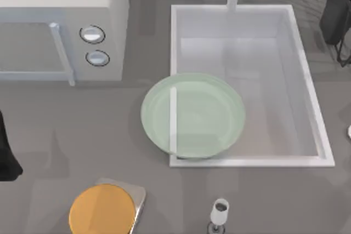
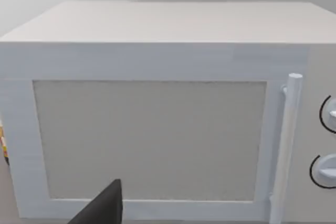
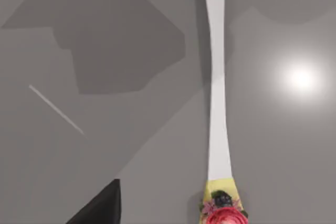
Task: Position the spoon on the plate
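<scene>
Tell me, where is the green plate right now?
In the top view the plate sits near the table's middle, overlapping the front left corner of the white sink, with the microwave to its upper left.

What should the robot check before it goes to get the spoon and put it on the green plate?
1. Spoon located: ok, it lies flat on the grey counter under the right wrist camera.
2. Spoon gripped: not ok, nothing holds it.
3. Plate ready: ok, nothing lies on it; it overlaps the sink edge.
4. Right gripper fingers open: cannot tell.
5. Left arm out of the way: ok, it faces the microwave.
6. Stemmed glass clear of the plate: ok.
</scene>
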